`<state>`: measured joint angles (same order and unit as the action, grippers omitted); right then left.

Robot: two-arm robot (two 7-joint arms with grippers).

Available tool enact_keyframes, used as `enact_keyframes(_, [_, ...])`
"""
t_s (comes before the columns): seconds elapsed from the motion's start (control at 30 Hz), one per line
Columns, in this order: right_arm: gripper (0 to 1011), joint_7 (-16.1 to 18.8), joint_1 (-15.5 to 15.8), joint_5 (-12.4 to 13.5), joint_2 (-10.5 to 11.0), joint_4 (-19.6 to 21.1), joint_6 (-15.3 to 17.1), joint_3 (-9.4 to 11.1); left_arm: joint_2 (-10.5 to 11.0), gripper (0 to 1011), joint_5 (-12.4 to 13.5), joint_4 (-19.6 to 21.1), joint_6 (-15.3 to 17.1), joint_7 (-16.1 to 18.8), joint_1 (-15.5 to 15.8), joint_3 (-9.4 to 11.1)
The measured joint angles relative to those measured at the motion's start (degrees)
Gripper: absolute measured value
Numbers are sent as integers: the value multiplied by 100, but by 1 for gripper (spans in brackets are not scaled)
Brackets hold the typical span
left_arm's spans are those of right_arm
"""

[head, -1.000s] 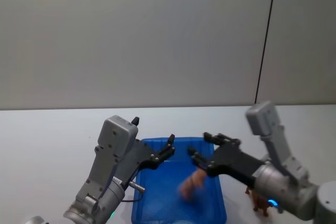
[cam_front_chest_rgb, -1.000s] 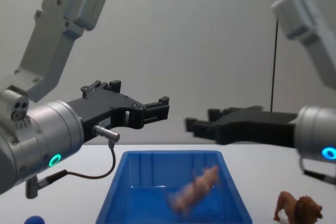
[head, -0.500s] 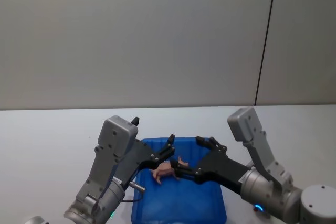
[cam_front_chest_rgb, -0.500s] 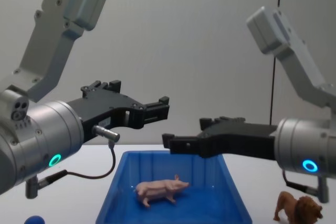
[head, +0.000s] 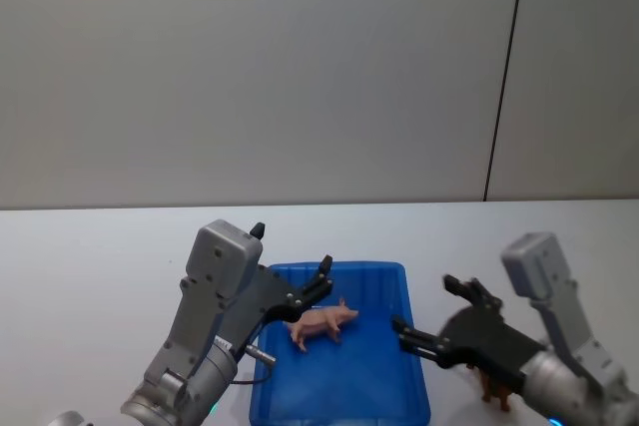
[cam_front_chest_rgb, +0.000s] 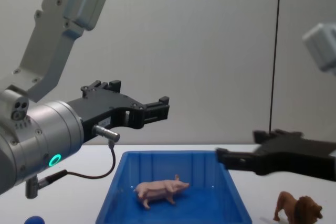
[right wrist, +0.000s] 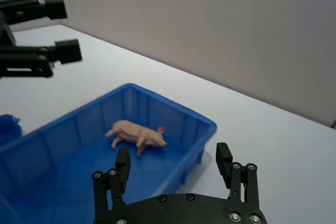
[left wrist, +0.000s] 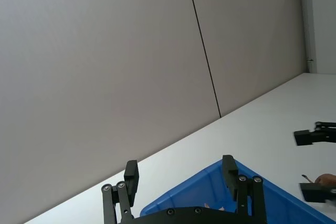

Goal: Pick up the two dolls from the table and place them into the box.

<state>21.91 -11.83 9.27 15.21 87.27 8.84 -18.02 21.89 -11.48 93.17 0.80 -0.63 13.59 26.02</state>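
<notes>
The pale pink pig doll (head: pixel 321 323) (cam_front_chest_rgb: pixel 160 189) (right wrist: pixel 137 134) stands on the floor of the blue box (head: pixel 349 386) (cam_front_chest_rgb: pixel 168 154) (right wrist: pixel 173 116) (left wrist: pixel 210 190). On the table, right of the box, stands the brown lion doll (cam_front_chest_rgb: pixel 299 209), partly hidden behind my right arm in the head view (head: pixel 494 393). My right gripper (head: pixel 427 306) (cam_front_chest_rgb: pixel 239 145) (right wrist: pixel 173 153) hangs open and empty over the box's right rim, just above and left of the lion. My left gripper (head: pixel 321 281) (cam_front_chest_rgb: pixel 163 107) (left wrist: pixel 180 167) hovers open and empty above the box's far left part.
A small blue rounded object (cam_front_chest_rgb: pixel 34 220) (right wrist: pixel 8 124) lies on the white table (head: pixel 90 266) left of the box. A grey wall stands behind the table. Bare tabletop stretches on both sides of the box.
The pig dropped from my right gripper into the box and came to rest there. My right gripper has drawn back to the right, from over the box's middle to its right rim. The left arm stayed still.
</notes>
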Motion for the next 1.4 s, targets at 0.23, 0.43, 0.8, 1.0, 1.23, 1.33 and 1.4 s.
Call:
enact_keyframes(0.23, [1001, -176, 342, 219, 311, 280, 154, 155, 0, 1001, 0, 0, 0, 0, 0, 0])
enact_keyframes(0.43, [1001, -279, 603, 395, 533, 466, 306, 254, 0, 1001, 0, 0, 0, 0, 0, 0])
enact_keyframes(0.8, [1001, -332, 820, 626, 698, 528, 631, 324, 0, 1001, 0, 0, 0, 0, 0, 0])
enact_keyframes(1.0, [940, -322, 873, 692, 722, 453, 772, 323, 0, 1001, 0, 0, 0, 0, 0, 0])
enact_keyframes(1.23, [743, -344, 924, 716, 748, 417, 832, 320, 0, 1001, 0, 0, 0, 0, 0, 0])
enact_keyframes(1.33, [643, -382, 951, 715, 765, 420, 818, 321, 0, 1001, 0, 0, 0, 0, 0, 0])
enact_keyframes(1.4, [605, -414, 974, 699, 778, 439, 783, 323, 0, 1001, 0, 0, 0, 0, 0, 0])
